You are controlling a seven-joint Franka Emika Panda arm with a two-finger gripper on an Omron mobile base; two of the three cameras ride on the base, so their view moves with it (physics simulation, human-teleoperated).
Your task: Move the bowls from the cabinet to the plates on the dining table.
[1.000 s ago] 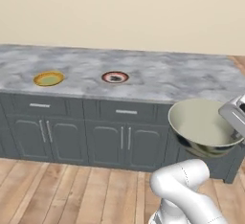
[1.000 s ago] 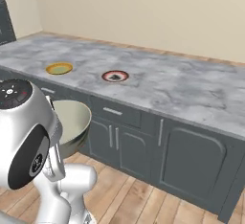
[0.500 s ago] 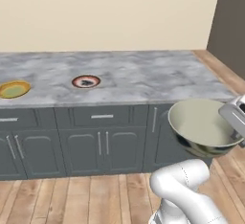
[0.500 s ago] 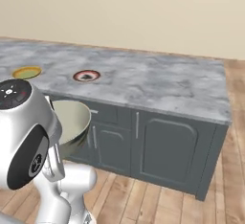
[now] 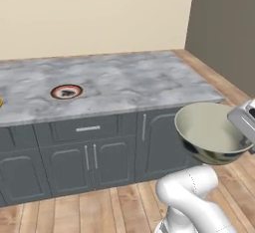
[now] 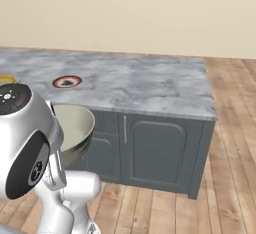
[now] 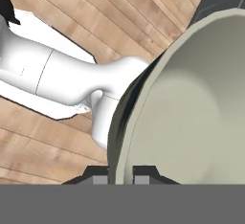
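Observation:
A glossy cream-beige bowl (image 5: pixel 209 130) with a darker mottled outside hangs in front of the dining table's drawers, above the wooden floor. My gripper (image 7: pixel 120 177) is shut on its rim, one fingertip inside and one outside. The same bowl (image 6: pixel 75 127) shows beside my white arm in the right base view. On the dining table (image 5: pixel 129 80) lies the dark red rimmed plate (image 5: pixel 66 92), well to the left of the bowl. The yellow-gold plate (image 6: pixel 4 79) peeks in at the left edge. The cabinet is out of view.
The marble top ends at a corner (image 6: pixel 207 113) to the right, with wooden floor (image 6: pixel 230 168) beyond it. A dark grey-brown wall (image 5: pixel 224 23) stands at the far right. Dark grey doors and drawers (image 5: pixel 89 150) face me below the top.
The whole picture has shifted, so the base has moved: the plates have slid leftward and the table's right end has come into view. The bowl stays in the shut gripper.

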